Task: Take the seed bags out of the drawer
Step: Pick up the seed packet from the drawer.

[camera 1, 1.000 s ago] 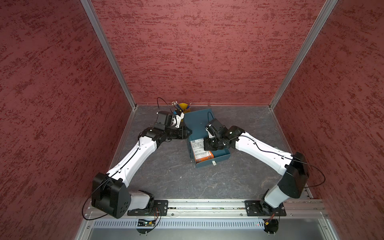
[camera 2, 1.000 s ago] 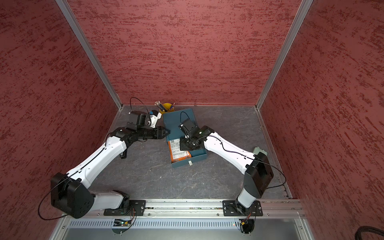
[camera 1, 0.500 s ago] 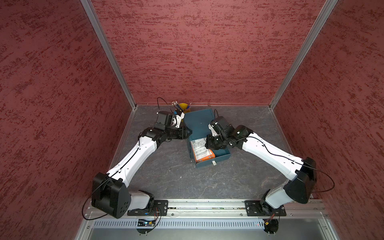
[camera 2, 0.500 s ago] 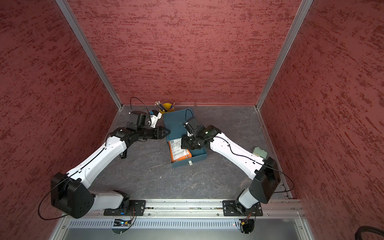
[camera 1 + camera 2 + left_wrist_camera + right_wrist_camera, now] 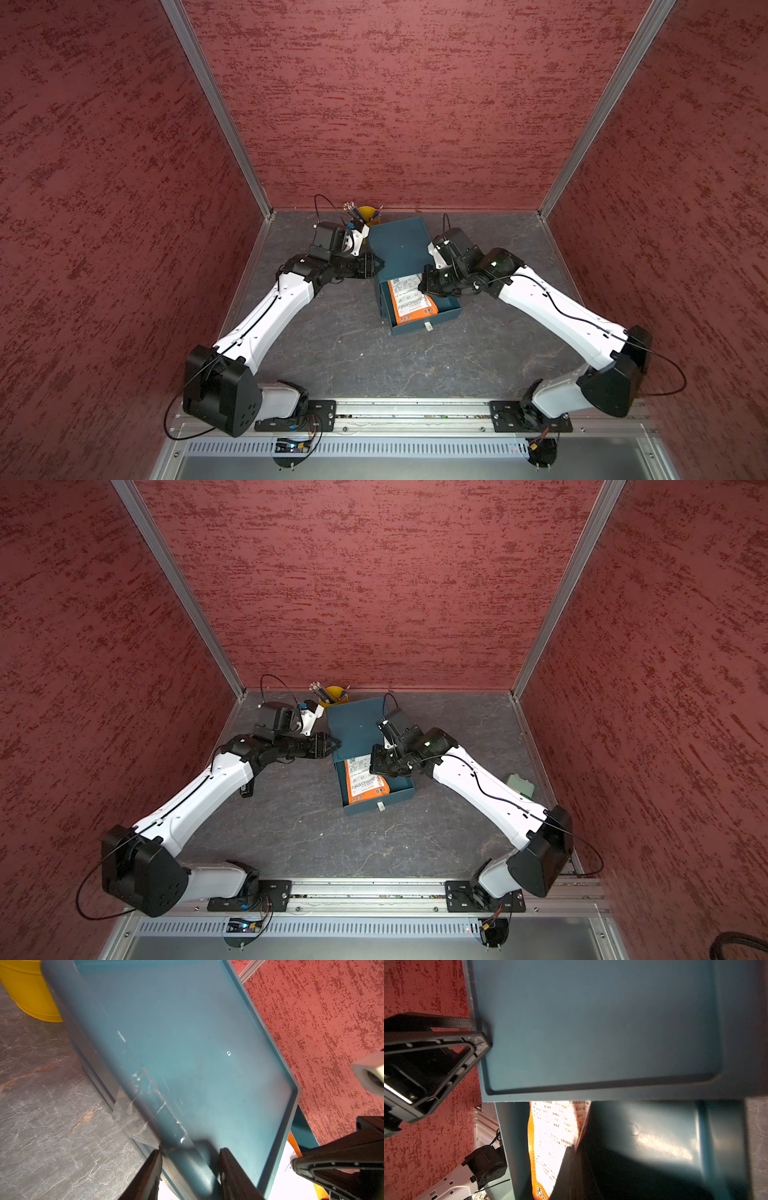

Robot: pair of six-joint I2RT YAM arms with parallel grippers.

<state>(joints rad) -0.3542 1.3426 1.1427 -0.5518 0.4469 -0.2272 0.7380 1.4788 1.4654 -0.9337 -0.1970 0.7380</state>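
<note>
So, the orange bag (image 5: 409, 299) lies in the open drawer (image 5: 451, 308), white side up. It is the only seed bag you can see. Any others may be under it or further in, hidden.

Your right end effector (image 5: 572, 1153) is over the drawer with its jaws shut tight. In the right wrist view they seem to pinch the bag's side edge, which curls up a little there. The bag is thin and looks smooth, so I think it could slip out of such a small pinch.

Lift slowly, and pull the bag a little toward the drawer's front as you go. Its far end reaches the front edge of the box (image 5: 399, 245) and could catch there. Go up until the bag is over the drawer's wall. Then carry it sideways and lay it flat on the bare surface (image 5: 353, 353) in front, well away from the drawer.

Your left end effector (image 5: 190, 1157) has its jaws about half open around the box's side rim, with one finger on each side. That is good. Use it to hold the box steady so nothing slides while the right arm pulls.

Watch the yellow cup (image 5: 365, 212) just beside the left wrist, and do not bump it.
</note>
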